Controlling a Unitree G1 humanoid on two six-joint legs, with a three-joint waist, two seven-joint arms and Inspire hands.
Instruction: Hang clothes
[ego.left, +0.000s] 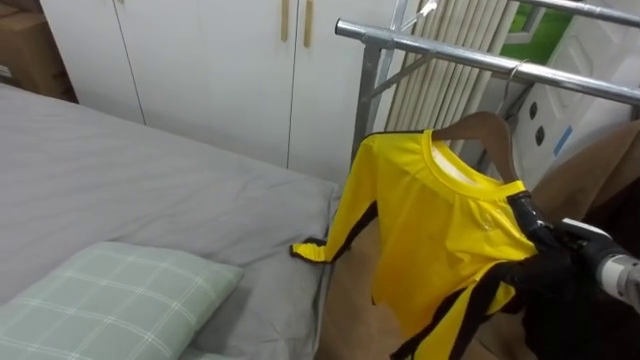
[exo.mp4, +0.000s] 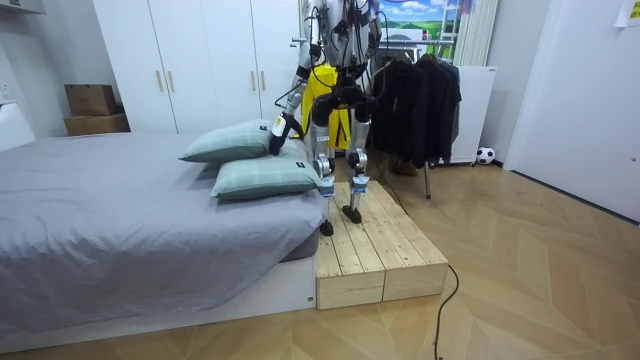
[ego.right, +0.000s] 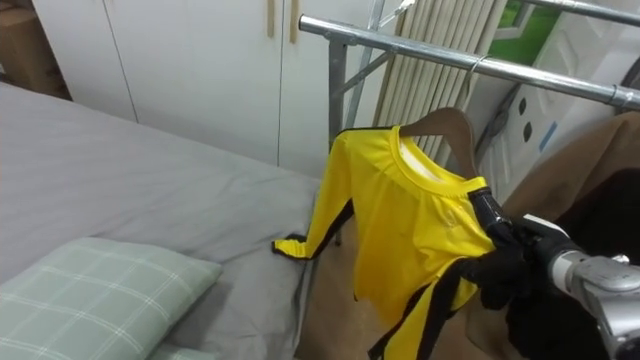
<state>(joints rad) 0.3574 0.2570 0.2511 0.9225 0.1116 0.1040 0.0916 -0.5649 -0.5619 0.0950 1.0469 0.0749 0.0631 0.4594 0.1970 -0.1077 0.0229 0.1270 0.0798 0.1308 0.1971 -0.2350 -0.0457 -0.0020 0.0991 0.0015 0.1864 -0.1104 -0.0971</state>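
Done: yellow shirt hung on wooden hanger, hook apparently over rail, upper right.
Right robot hand: at the shirt's shoulder, lower right, hold unreadable.
Remaining: letting go, if still holding.

Right hand, lower right of eye views: at yellow shirt's shoulder, hold unreadable. Shirt sleeve cut by bottom edge. Wooden hanger mostly under collar. Left hand, room view upper centre: too small to read.

robot on wooden platform by bed, yellow shirt at clothes rack
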